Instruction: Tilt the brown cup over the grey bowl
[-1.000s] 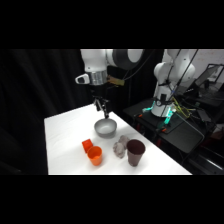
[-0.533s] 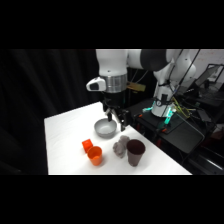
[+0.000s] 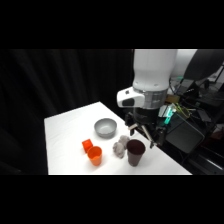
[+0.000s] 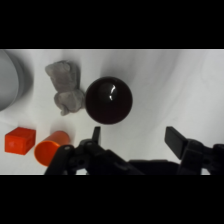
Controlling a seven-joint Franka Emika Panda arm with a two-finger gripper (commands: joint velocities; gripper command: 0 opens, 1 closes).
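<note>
The brown cup (image 3: pixel 135 151) stands upright near the table's front edge, a dark tapered tumbler. In the wrist view I look straight down into the brown cup (image 4: pixel 108 99). My gripper (image 3: pixel 142 135) hangs just above and slightly behind it, open, with nothing between its fingers. In the wrist view the gripper (image 4: pixel 135 137) has its two fingertips spread wide, just below the cup's rim in the picture. The grey bowl (image 3: pixel 105 127) sits upright behind and left of the cup. Only a slice of the grey bowl (image 4: pixel 10 80) shows at the left edge of the wrist view.
A lumpy pale grey object (image 3: pixel 120 146) lies right beside the brown cup, and in the wrist view the lump (image 4: pixel 65 85) touches the cup's left. An orange cup (image 3: pixel 95 156) and an orange block (image 3: pixel 87 145) stand further left. The table's right edge runs close by the cup.
The arm has swung from above the grey bowl toward the front right, and the gripper now hangs over the brown cup. The objects have not moved.
</note>
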